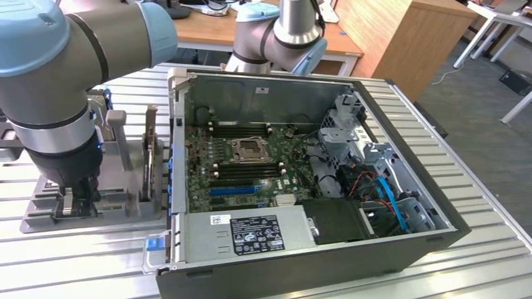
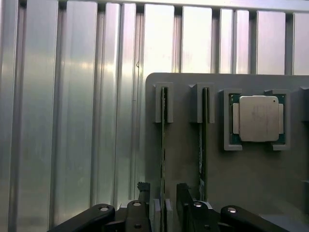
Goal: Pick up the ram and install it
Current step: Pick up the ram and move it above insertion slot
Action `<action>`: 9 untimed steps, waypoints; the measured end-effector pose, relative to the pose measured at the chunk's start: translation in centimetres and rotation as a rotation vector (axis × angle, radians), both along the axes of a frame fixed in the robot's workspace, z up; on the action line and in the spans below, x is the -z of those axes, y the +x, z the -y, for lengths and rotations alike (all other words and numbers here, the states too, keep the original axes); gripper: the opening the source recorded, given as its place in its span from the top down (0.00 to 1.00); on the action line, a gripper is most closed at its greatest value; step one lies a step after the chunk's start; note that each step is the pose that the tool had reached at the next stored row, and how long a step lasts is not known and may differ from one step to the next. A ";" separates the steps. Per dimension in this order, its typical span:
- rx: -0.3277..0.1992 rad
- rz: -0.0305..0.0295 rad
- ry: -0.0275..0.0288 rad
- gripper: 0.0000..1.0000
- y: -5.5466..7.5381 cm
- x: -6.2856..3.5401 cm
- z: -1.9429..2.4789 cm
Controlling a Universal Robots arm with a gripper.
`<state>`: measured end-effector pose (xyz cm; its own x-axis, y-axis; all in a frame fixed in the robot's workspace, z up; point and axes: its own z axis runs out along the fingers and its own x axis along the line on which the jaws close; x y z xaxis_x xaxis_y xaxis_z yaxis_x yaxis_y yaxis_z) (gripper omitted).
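Ram (image 2: 163, 145) stands on edge in a narrow slot of the grey holder tray (image 2: 241, 183), its long axis running along the slot and its thin top edge facing the wrist camera. The gripper (image 2: 163, 194) hangs directly over it, released, with one finger on each side of the stick, so the jaws' closing line runs across the ram's flat faces rather than along its length. Whether the fingers (image 2: 183, 195) already touch the board cannot be told, but nothing looks clamped. A second stick (image 2: 203, 145) sits in the neighbouring slot, just beside the outer finger and parallel to the first, and a processor chip (image 2: 258, 118) lies in its own pocket further along the tray. In the exterior view the gripper (image 1: 75, 202) is low over the tray (image 1: 124, 208) at that view's left, well apart from the motherboard (image 1: 241, 168) inside the open computer case (image 1: 415, 243).
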<state>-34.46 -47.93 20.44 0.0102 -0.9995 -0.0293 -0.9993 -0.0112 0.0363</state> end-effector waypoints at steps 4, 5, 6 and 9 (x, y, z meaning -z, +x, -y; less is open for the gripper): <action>0.000 0.0001 0.0014 0.73 0.0 0.32 0.01; 0.000 0.0001 0.0015 0.73 0.0 0.35 0.03; 0.000 0.0001 0.0014 0.73 0.0 0.39 0.04; 0.000 -0.0002 0.0012 0.73 0.0 0.40 0.04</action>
<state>-34.47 -47.97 20.04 0.0102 -0.9995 -0.0304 -0.9993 -0.0113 0.0364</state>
